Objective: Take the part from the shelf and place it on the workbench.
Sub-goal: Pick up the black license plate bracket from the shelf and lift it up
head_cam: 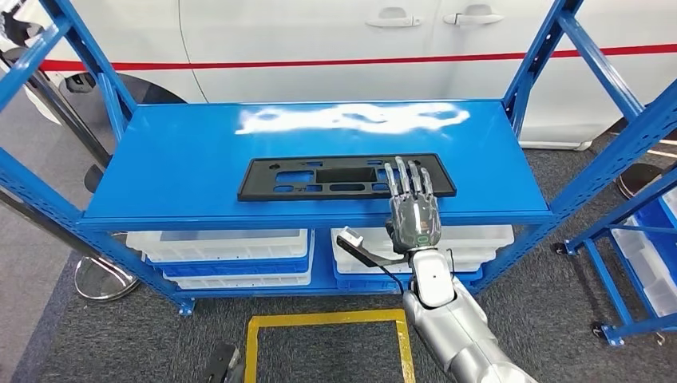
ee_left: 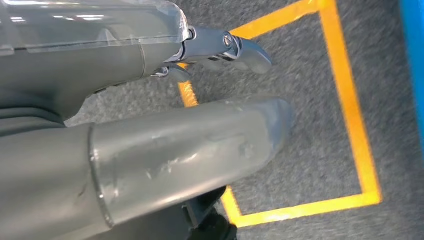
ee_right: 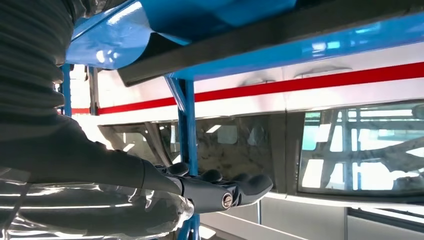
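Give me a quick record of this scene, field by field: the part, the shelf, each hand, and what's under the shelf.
part: black flat panel with cutouts, lying on the top shelf
shelf: blue metal rack, white car behind it
right hand: fingers extended over the panel's right end, not yet gripping
left hand: hanging above grey carpet with yellow floor tape, holding nothing
lower shelf: white bins

Bright overhead light burns a white glare patch across the back of my blue shelf [head_cam: 319,159], washing out its surface there. My head view is sharp. In my left wrist view the carpet [ee_left: 310,125] is soft with blur; my right wrist view is backlit.
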`<state>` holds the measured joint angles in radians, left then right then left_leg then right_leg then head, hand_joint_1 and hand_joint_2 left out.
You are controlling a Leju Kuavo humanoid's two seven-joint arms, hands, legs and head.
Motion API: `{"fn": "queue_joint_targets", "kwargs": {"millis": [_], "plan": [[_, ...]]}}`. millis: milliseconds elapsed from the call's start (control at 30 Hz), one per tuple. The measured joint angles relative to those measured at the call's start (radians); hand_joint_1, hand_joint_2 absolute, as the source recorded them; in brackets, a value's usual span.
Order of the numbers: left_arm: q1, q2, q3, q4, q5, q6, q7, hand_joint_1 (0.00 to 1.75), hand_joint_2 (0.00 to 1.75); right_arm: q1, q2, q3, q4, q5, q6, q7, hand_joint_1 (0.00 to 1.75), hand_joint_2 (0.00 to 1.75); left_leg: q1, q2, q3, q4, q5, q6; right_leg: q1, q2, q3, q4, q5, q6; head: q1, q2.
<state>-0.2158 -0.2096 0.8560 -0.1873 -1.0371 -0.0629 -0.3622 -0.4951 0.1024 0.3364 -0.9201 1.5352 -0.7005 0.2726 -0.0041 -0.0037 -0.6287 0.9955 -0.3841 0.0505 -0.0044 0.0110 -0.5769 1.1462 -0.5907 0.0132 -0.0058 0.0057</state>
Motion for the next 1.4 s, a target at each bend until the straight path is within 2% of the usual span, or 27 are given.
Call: {"fn": "queue_joint_targets", "kwargs": {"millis": [67,100,133,200,233,267,367,433,467,533,567,600,633,667,733,800,867,967,1033,1100,1133,1167,1200,1233,1300,1333,1400], "plan": [[0.000,0.000,0.000,0.000,0.000,0.002,0.001,0.00,0.00,0.006,-0.001,-0.002,0.000,0.000,0.000,0.001,0.00,1.75,0.001,-0.001,0.009,0.000,-0.011,0.003,-0.006,-0.001,-0.082,0.121,-0.030,0.008,0.000,0.000],[0.001,0.000,0.000,0.000,0.000,0.002,0.001,0.00,0.00,0.011,-0.002,-0.003,0.000,0.000,0.000,0.001,0.00,1.75,0.001,-0.002,0.014,0.002,-0.017,0.003,-0.009,-0.002,-0.108,0.143,-0.019,0.011,0.000,0.000],[0.002,0.000,0.000,0.000,0.000,0.002,0.002,0.00,0.00,0.015,-0.002,-0.005,0.000,0.000,0.000,0.001,0.00,1.75,0.002,-0.003,0.020,0.005,-0.024,0.001,-0.011,-0.003,-0.116,0.129,0.012,0.013,0.000,0.000],[0.002,-0.002,0.000,0.000,0.000,0.002,0.003,0.00,0.00,0.017,-0.002,-0.008,-0.001,0.000,0.000,0.001,0.00,1.75,0.005,-0.004,0.030,0.015,-0.040,-0.007,-0.014,-0.006,-0.087,0.017,0.103,0.015,0.000,0.000],[0.002,-0.003,0.000,0.000,0.000,0.002,0.003,0.00,0.00,0.016,-0.002,-0.009,-0.001,0.000,0.000,0.001,0.00,1.75,0.004,-0.005,0.030,0.024,-0.048,-0.013,-0.013,-0.006,-0.068,-0.039,0.132,0.014,0.000,0.000],[0.001,-0.004,0.000,0.000,0.000,0.002,0.003,0.00,0.00,0.016,-0.002,-0.010,-0.002,0.000,0.000,0.001,0.00,1.75,0.003,-0.005,0.029,0.029,-0.054,-0.019,-0.012,-0.006,-0.056,-0.075,0.145,0.009,0.000,0.000],[0.001,-0.004,0.000,0.000,0.000,0.002,0.004,0.00,0.00,0.019,-0.003,-0.012,-0.003,0.000,0.000,0.000,0.00,1.75,0.001,-0.006,0.024,0.032,-0.059,-0.032,-0.010,-0.003,-0.051,-0.094,0.141,-0.009,0.000,0.000],[0.001,-0.003,0.001,0.000,0.000,0.003,0.004,0.00,0.00,0.018,-0.003,-0.013,-0.004,0.000,0.000,-0.001,0.00,1.75,0.003,-0.004,0.020,0.051,-0.077,-0.042,-0.014,-0.003,-0.045,-0.102,0.143,-0.019,-0.001,0.000],[0.000,-0.003,0.001,0.000,0.000,0.002,0.002,0.00,0.00,0.017,-0.002,-0.013,-0.004,0.000,0.000,-0.003,0.00,1.75,0.005,-0.004,0.004,0.088,-0.100,-0.048,-0.016,-0.004,-0.042,-0.106,0.143,-0.023,0.000,0.000],[0.000,-0.003,0.001,0.000,-0.002,0.002,-0.001,0.00,0.00,0.018,-0.002,-0.013,-0.005,0.000,0.000,-0.008,0.00,1.75,0.010,-0.002,-0.054,0.217,-0.160,-0.058,-0.015,-0.008,-0.038,-0.107,0.141,-0.030,-0.001,0.000],[0.001,-0.003,0.001,0.000,-0.003,0.002,-0.002,0.00,0.00,0.019,-0.002,-0.013,-0.005,0.000,0.000,-0.010,0.00,1.75,0.012,-0.002,-0.084,0.278,-0.180,-0.060,-0.014,-0.009,-0.037,-0.107,0.140,-0.031,0.000,0.000],[0.003,-0.003,0.000,0.000,-0.003,0.002,-0.003,0.00,0.00,0.020,-0.002,-0.014,-0.005,0.000,0.000,-0.011,0.00,1.75,0.013,-0.002,-0.103,0.312,-0.185,-0.061,-0.013,-0.010,-0.036,-0.107,0.139,-0.032,-0.001,0.000],[0.003,-0.003,0.000,0.000,-0.004,0.001,-0.004,0.00,0.00,0.020,-0.002,-0.014,-0.005,0.000,0.000,-0.011,0.00,1.75,0.013,-0.002,-0.103,0.305,-0.168,-0.060,-0.012,-0.009,-0.035,-0.107,0.139,-0.033,-0.001,0.000],[0.003,-0.003,0.000,0.000,-0.004,0.001,-0.004,0.00,0.00,0.020,-0.002,-0.014,-0.005,0.000,0.000,-0.011,0.00,1.75,0.013,-0.002,-0.081,0.256,-0.134,-0.056,-0.011,-0.009,-0.032,-0.107,0.137,-0.033,-0.001,0.000],[0.001,-0.002,0.000,0.000,-0.004,0.001,-0.004,0.00,0.00,0.019,-0.001,-0.014,-0.005,0.000,0.000,-0.011,0.00,1.75,0.009,-0.002,-0.013,0.111,-0.068,-0.043,-0.007,-0.007,-0.027,-0.107,0.135,-0.031,0.000,0.000],[-0.001,-0.002,0.000,0.000,-0.004,0.001,-0.005,0.00,0.00,0.018,0.000,-0.014,-0.005,0.000,0.000,-0.011,0.00,1.75,0.003,-0.003,0.024,0.034,-0.051,-0.034,-0.006,-0.007,-0.027,-0.108,0.134,-0.024,0.000,0.000],[-0.001,-0.001,0.000,0.000,-0.004,0.001,-0.005,0.00,0.00,0.018,0.001,-0.014,-0.005,0.000,0.000,-0.012,0.00,1.75,0.000,-0.004,0.026,0.028,-0.053,-0.032,-0.007,-0.007,-0.028,-0.110,0.135,-0.017,0.000,0.000],[0.000,-0.002,0.000,0.000,-0.006,0.001,-0.006,0.00,0.00,0.017,0.001,-0.014,-0.006,0.000,0.000,-0.013,0.00,1.75,0.005,-0.003,0.034,0.011,-0.044,-0.019,-0.008,-0.008,-0.029,-0.100,0.124,-0.002,0.000,0.000],[-0.001,-0.003,0.000,0.000,-0.006,0.001,-0.006,0.00,0.00,0.015,0.001,-0.014,-0.007,0.000,0.000,-0.014,0.00,1.75,0.009,-0.001,0.039,0.000,-0.038,-0.010,-0.009,-0.009,-0.064,-0.022,0.075,0.005,0.000,0.000],[-0.001,-0.003,0.000,0.000,-0.006,0.001,-0.007,0.00,0.00,0.019,0.001,-0.014,-0.007,0.000,0.000,-0.013,0.00,1.75,0.008,-0.001,0.039,0.000,-0.038,-0.006,-0.010,-0.009,-0.124,0.101,0.019,0.010,0.000,0.000],[-0.001,-0.003,0.000,0.000,-0.006,0.001,-0.007,0.00,0.00,0.022,0.001,-0.014,-0.006,0.000,0.000,-0.013,0.00,1.75,0.007,-0.001,0.039,0.001,-0.039,-0.005,-0.011,-0.009,-0.144,0.140,0.011,0.012,0.000,0.000],[0.000,-0.003,0.000,0.000,-0.006,0.001,-0.008,0.00,0.00,0.024,0.001,-0.014,-0.004,0.000,0.000,-0.013,0.00,1.75,0.007,-0.001,0.039,0.002,-0.040,-0.005,-0.011,-0.009,-0.149,0.147,0.021,0.014,0.000,0.000],[0.000,-0.003,0.000,0.000,-0.006,0.000,-0.009,0.00,0.00,0.024,0.001,-0.014,-0.003,0.000,0.000,-0.013,0.00,1.75,0.007,-0.002,0.039,0.005,-0.041,-0.006,-0.013,-0.010,-0.133,0.113,0.049,0.014,0.000,0.000],[0.000,-0.003,0.000,0.000,-0.006,0.000,-0.010,0.00,0.00,0.024,0.001,-0.014,-0.002,0.000,0.000,-0.013,0.00,1.75,0.008,-0.003,0.039,0.009,-0.044,-0.009,-0.014,-0.010,-0.103,0.051,0.086,0.013,0.000,0.000],[0.000,-0.003,0.000,0.000,-0.008,-0.003,-0.017,0.00,0.00,0.024,0.002,-0.012,-0.002,0.000,0.000,-0.011,0.00,1.75,0.005,-0.004,0.036,0.020,-0.057,-0.019,-0.013,-0.010,-0.045,-0.066,0.125,0.007,0.000,0.000],[-0.001,-0.003,-0.001,0.000,-0.010,-0.004,-0.022,0.00,0.00,0.024,0.003,-0.012,-0.002,0.000,0.000,-0.010,0.00,1.75,0.003,-0.004,0.034,0.024,-0.063,-0.025,-0.011,-0.010,-0.032,-0.095,0.127,0.001,0.000,0.000],[-0.001,-0.003,-0.004,0.000,-0.013,-0.007,-0.030,0.00,0.00,0.025,0.005,-0.010,-0.002,0.000,0.000,-0.010,0.00,1.75,0.002,-0.004,0.035,0.025,-0.070,-0.036,-0.008,-0.008,-0.027,-0.104,0.120,-0.012,0.000,0.000]]}}
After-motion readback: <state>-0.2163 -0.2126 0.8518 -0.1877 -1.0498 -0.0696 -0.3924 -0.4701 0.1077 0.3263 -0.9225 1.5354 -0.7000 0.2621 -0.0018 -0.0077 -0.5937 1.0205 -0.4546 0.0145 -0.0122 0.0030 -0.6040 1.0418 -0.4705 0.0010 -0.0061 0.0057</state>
